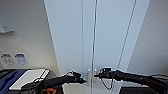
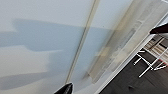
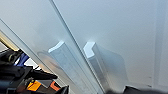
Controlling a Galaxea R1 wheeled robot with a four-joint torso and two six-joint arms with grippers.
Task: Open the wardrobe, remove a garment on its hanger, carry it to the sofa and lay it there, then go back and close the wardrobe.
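The wardrobe [image 1: 100, 37] stands right in front of the robot, tall and white, with smooth matte doors that meet at a thin vertical seam down the middle. Both doors are shut. Long shallow panel lines run up each door, and the top is cut off by the frame. At mid-height, on either side of the seam, sit the two small handles [image 1: 91, 71], pale angular bars that stick out from the doors; in the right wrist view they [image 3: 75, 65] look like blocky folded ridges with a soft sheen, one on each door.

The left gripper [image 1: 83, 80] reaches in from the left, black and tapered, its tip just beside the left handle. Two dark finger points show, wide apart, in the left wrist view; I cannot tell whether they hold anything. The right gripper [image 1: 97, 75] comes in from the right at handle height, close to the right handle, with a black cable looping under it. Its fingers are too blurred to judge.

Off to the left, a white flat board [image 1: 28, 78] lies beside something blue [image 1: 10, 78]. Two small labels [image 1: 13, 59] on the wall carry print too small to read.
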